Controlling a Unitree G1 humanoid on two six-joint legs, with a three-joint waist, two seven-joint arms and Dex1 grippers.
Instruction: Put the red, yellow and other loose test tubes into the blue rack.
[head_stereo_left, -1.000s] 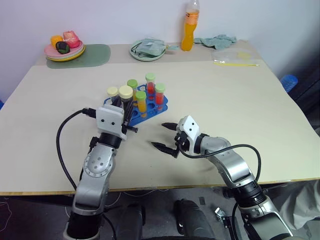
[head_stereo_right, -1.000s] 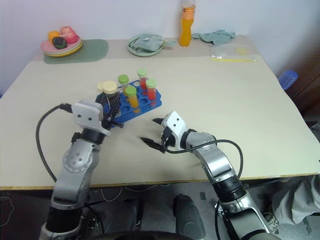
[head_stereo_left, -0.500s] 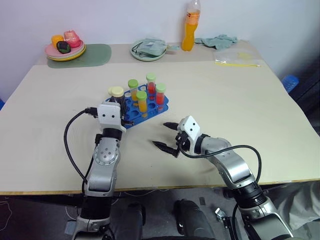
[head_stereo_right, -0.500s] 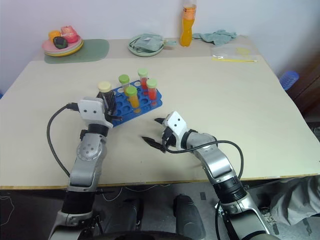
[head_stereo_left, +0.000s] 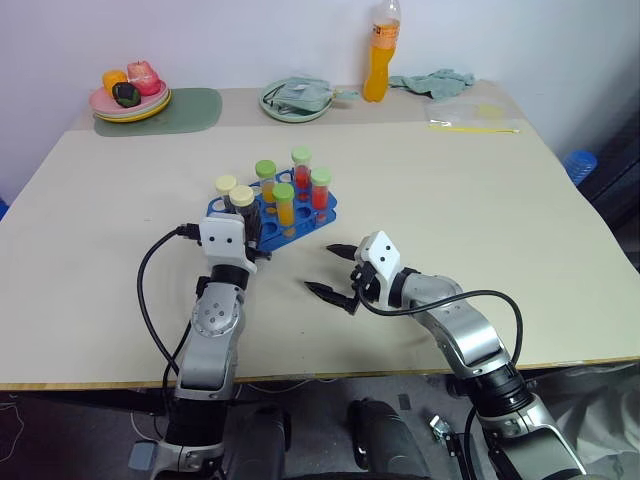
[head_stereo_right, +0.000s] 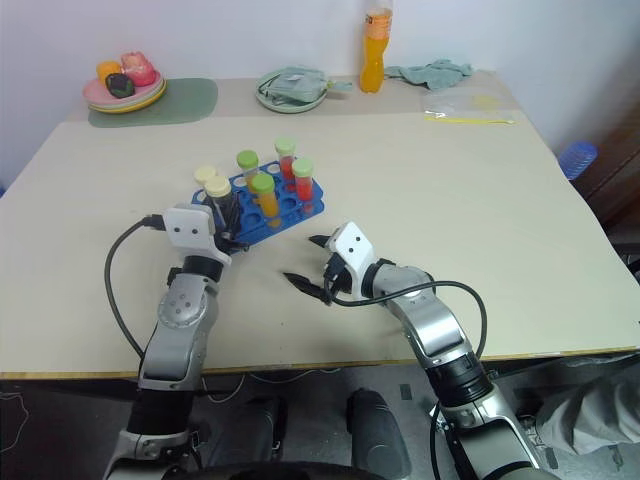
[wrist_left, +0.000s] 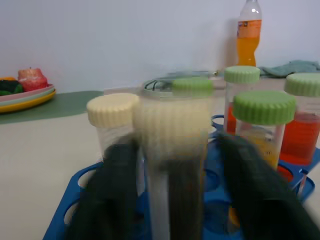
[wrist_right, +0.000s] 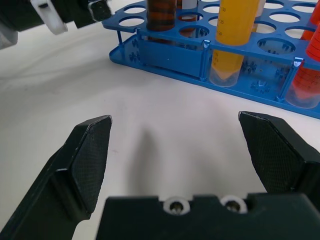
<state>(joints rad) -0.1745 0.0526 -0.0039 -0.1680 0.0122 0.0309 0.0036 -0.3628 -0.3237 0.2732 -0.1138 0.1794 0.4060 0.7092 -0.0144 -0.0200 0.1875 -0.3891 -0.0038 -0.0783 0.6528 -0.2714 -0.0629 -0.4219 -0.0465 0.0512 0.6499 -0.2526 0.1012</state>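
Blue rack (head_stereo_left: 300, 215) of capped tubes between left tool's (wrist_left: 175, 200) parted fingers; right tool (head_stereo_left: 338, 272) wide.

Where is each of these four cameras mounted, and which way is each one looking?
Left and right eye views: on the head, looking forward and down over the table; both arms show, with the blue rack ahead.
Left wrist view: on the left wrist, looking level along the left claw's fingers, parted around a cream-capped tube standing in the rack.
Right wrist view: on the right wrist, looking past the open right claw at the rack.
Shared: both wrist views show the rack's tubes.
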